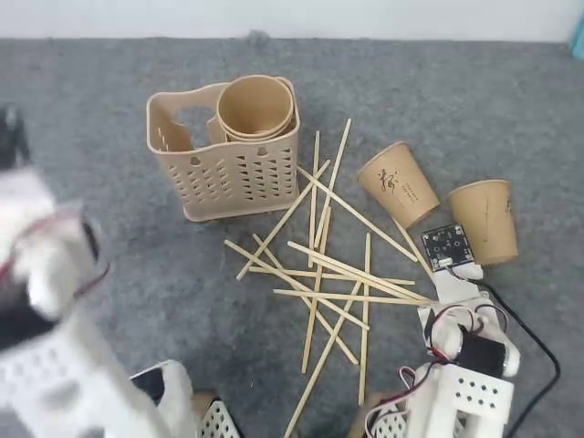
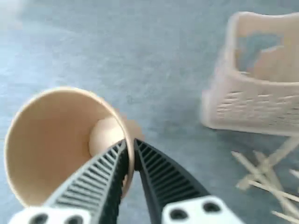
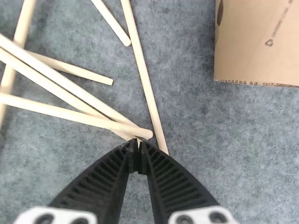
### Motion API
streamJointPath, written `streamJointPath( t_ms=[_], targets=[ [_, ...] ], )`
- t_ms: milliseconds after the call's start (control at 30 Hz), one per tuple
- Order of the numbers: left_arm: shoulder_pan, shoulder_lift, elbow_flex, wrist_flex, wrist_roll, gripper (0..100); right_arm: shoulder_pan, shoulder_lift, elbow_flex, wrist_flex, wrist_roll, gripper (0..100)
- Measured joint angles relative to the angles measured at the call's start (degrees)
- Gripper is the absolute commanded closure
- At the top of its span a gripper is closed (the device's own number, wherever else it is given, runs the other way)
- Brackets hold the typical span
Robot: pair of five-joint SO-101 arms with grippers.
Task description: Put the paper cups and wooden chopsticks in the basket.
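The task looks partly done. In the high view the basket (image 1: 224, 173) stands upper left of centre on the grey desk (image 1: 456, 100). A nested stack of cups (image 1: 255, 105) already sits in its right-hand compartment, and the left compartment seems to hold nothing.

One more paper cup (image 2: 56, 144) is in hand. In the left wrist view the left gripper (image 2: 130, 143) is clenched on its rim, one finger inside the mouth and one outside. The cup hangs over bare desk at the lower left of that frame, well apart from the basket at the upper right. The left arm (image 1: 46, 274) is a blur at the left edge of the high view, so the held cup cannot be picked out there, and its height above the desk is hard to judge.

Two other cups lie on their sides at the right of the high view, the nearer cup (image 1: 399, 182) beside the heap of sticks and the farther cup (image 1: 484, 219) towards the right edge.

None of the chopsticks (image 1: 317, 265) appears to be in the basket. They lie criss-crossed in a loose heap at centre frame, just below and right of it.

In the right wrist view the right gripper (image 3: 138, 145) is closed with nothing between its fingers. Its tips are low over the desk, just beside the ends of several chopsticks.

So three cups and all the chopsticks are left to put away.
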Motion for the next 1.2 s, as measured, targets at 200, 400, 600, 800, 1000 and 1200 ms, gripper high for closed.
streamJointPath(
  t_ms=[200, 400, 600, 800, 1000, 1200],
  targets=[
    [18.55, 15.65, -12.92, 0.0, 11.34, 99, 0.0, 0.0, 0.0, 0.0, 0.0, 99.1],
    [29.63, 24.0, -32.79, 0.0, 13.71, 99, 0.0, 0.0, 0.0, 0.0, 0.0, 99.1],
    [31.82, 32.0, -50.29, 0.0, 13.8, 99, 0.0, 0.0, 0.0, 0.0, 0.0, 99.1],
    [35.08, 39.65, -54.51, 0.0, 14.07, 99, 0.0, 0.0, 0.0, 0.0, 0.0, 99.1],
    [38.51, 45.8, -54.68, -4.66, 20.66, 99, 0.0, 0.0, 0.0, 0.0, 0.0, 99.1],
    [42.37, 46.33, -54.68, -10.46, 23.12, 99, 0.0, 0.0, 0.0, 0.0, 0.0, 99.1]
  ],
)
